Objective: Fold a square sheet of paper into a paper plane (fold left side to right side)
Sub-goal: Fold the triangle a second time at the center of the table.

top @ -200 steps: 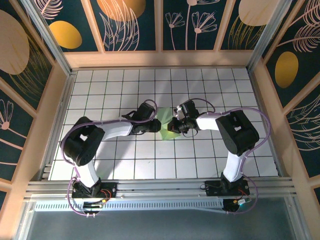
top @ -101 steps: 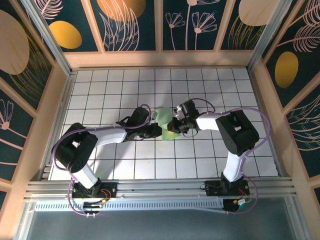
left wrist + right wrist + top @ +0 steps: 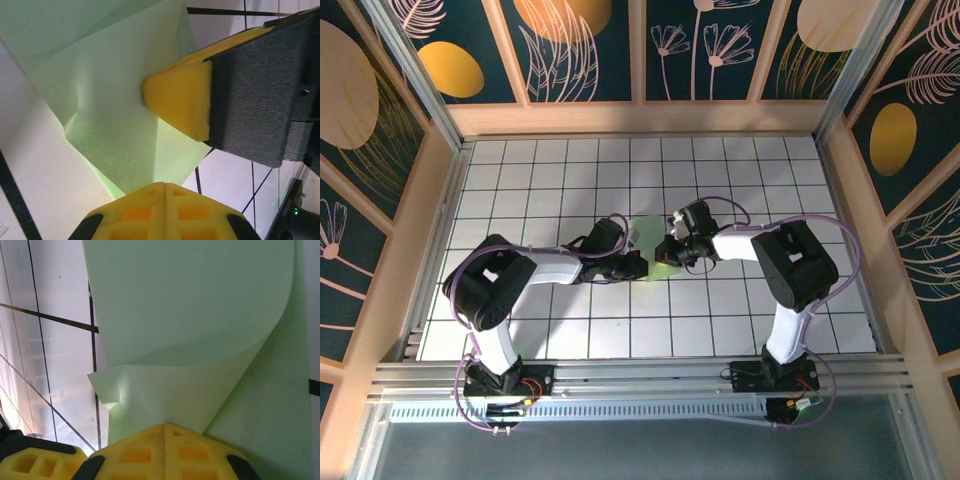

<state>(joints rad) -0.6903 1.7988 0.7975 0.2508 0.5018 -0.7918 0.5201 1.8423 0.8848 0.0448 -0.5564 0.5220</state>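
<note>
The square sheet of paper [image 3: 642,232] is pale green and lies at the table's middle, partly lifted and curled between my two grippers. My left gripper [image 3: 638,264] is at its near-left edge. In the left wrist view the yellow jaws [image 3: 165,184] are shut, with a creased corner of the sheet [image 3: 110,100] running into their seam. My right gripper [image 3: 665,252] sits at the sheet's right side. Its jaws [image 3: 165,425] are shut on the sheet [image 3: 190,315], which bows upward in front of them. The paper plane is not formed; the sheet is loosely bent.
The white grid table [image 3: 550,170] is walled by wooden rails [image 3: 640,118] at the back and both sides. The two grippers are almost touching: the right one's yellow finger [image 3: 180,100] looms in the left wrist view, and a left finger [image 3: 30,462] shows at the right wrist view's corner.
My left gripper has slid right and nearer along the sheet's edge and closed its jaws there. The right gripper has stayed put, shut on the sheet.
</note>
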